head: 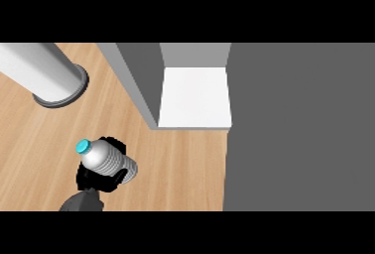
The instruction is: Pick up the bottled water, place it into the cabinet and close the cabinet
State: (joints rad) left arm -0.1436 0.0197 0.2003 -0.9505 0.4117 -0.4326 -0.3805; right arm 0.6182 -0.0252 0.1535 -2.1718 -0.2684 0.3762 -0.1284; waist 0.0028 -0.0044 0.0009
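Observation:
The bottled water (pixel 107 158), a clear ribbed bottle with a cyan cap (pixel 83 146), is at the lower left over the wooden counter (pixel 183 168). It tilts with its cap toward the upper left. My left hand (pixel 97 181) is curled round its lower part, with black fingers showing on both sides of it. The cabinet's white shelf (pixel 195 97) lies open up and to the right of the bottle, between a grey side wall (pixel 136 82) and a large dark grey panel (pixel 300 126). My right hand is out of sight.
A thick grey-white cylinder (pixel 45 74) with a dark rim stands on the counter at the upper left. The dark grey panel fills the whole right side of the view. Bare wood lies between the bottle and the shelf's front edge.

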